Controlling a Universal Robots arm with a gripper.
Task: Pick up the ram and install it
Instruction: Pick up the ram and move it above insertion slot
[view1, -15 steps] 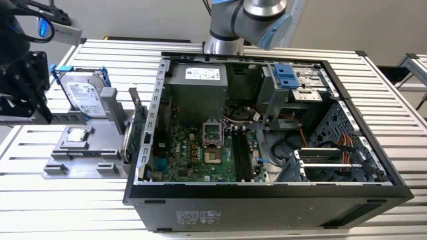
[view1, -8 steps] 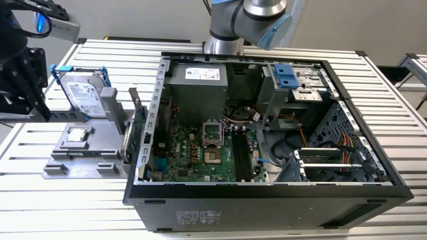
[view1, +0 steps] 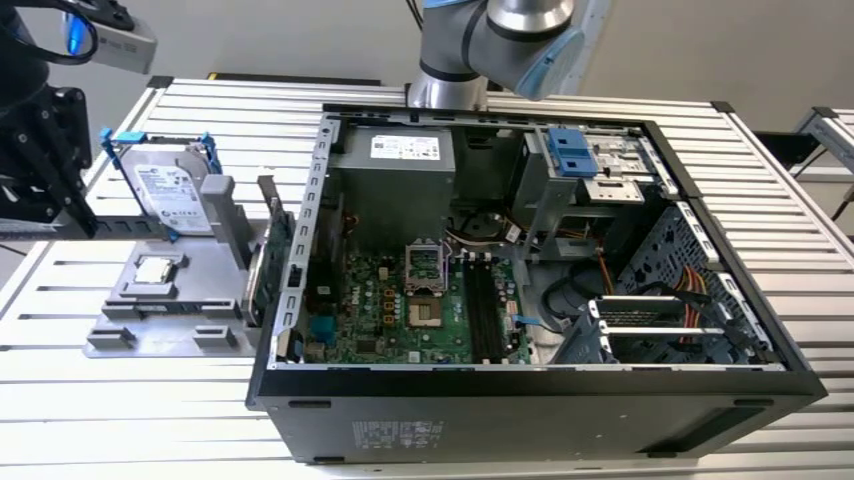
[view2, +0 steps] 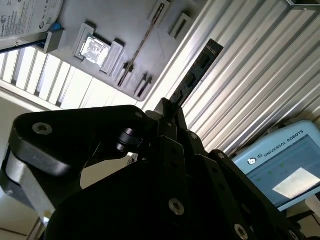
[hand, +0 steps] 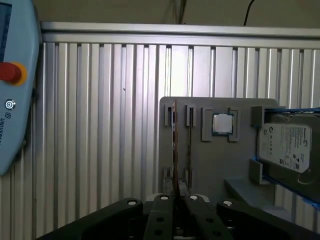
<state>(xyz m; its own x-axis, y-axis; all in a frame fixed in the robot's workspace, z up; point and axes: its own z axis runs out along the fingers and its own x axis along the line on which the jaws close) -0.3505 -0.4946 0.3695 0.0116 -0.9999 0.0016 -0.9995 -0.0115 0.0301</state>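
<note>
The gripper (view2: 169, 107) was clenched on the ram (view2: 197, 72), lifted clear above the bench (view2: 260, 60), on the exterior view's left of the open computer case (view1: 534, 385). Done well, this carry probably needed a firm, square hold, with the stick parallel to the memory slots (view1: 487, 310).

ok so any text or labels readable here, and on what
hard drive label: too small to read
power supply label: too small to read
case sticker: blurred
teach pendant: maker's name on its bezel, screen blurred
ram in the claw: nothing readable
</note>
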